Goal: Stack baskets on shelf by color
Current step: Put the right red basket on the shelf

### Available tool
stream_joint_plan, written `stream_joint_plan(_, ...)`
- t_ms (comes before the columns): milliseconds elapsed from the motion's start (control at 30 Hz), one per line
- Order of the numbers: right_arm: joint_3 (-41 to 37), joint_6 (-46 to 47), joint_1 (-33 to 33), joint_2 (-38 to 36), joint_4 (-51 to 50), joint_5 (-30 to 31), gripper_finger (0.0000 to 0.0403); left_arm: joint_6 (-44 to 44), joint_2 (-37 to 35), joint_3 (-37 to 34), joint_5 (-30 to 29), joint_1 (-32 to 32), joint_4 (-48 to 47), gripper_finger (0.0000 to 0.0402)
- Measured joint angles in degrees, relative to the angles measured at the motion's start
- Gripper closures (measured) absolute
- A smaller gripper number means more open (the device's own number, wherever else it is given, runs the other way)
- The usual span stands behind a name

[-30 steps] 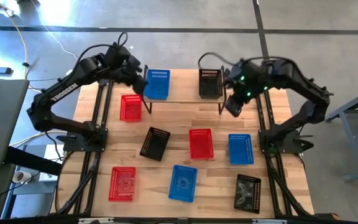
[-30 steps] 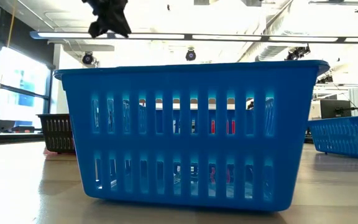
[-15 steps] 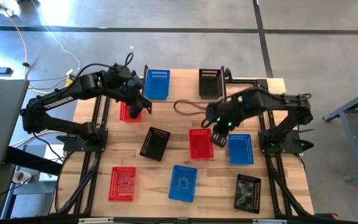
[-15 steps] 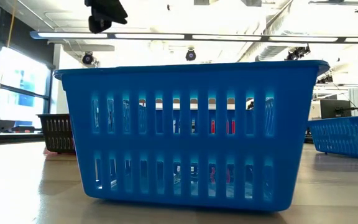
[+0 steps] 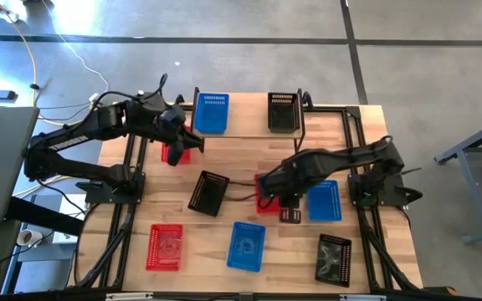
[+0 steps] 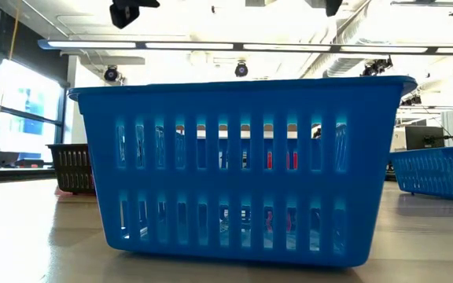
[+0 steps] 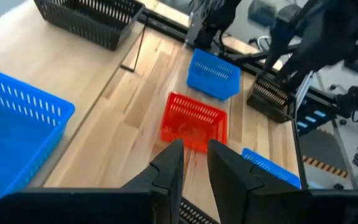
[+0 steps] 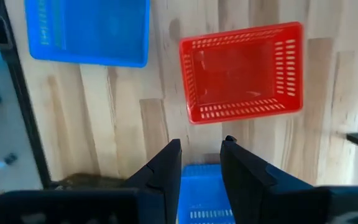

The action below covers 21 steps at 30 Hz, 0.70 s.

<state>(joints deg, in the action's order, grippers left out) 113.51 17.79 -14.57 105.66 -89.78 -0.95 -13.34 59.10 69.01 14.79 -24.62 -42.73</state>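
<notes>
The right gripper [image 5: 289, 211], empty with its fingers a little apart, hangs over the table above the near edge of a red basket [image 5: 268, 186] lying just behind it, while the left gripper [image 5: 176, 150], fingers also slightly apart, hovers above another red basket [image 5: 169, 153] beside the shelf [image 5: 245, 130].
</notes>
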Motion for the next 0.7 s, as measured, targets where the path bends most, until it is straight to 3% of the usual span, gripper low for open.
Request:
stream_joint_plan(367,0.0,-3.7,-1.4,8.7,1.9,2.5,0.0304,-1.5,-2.1,0.0,0.0,0.0,0.1,0.0337)
stream_joint_plan(700,0.0,-5.2,-2.4,15.2,5.0,0.8,0.0304,-1.5,-2.2,0.0,0.0,0.0,0.1,0.0337)
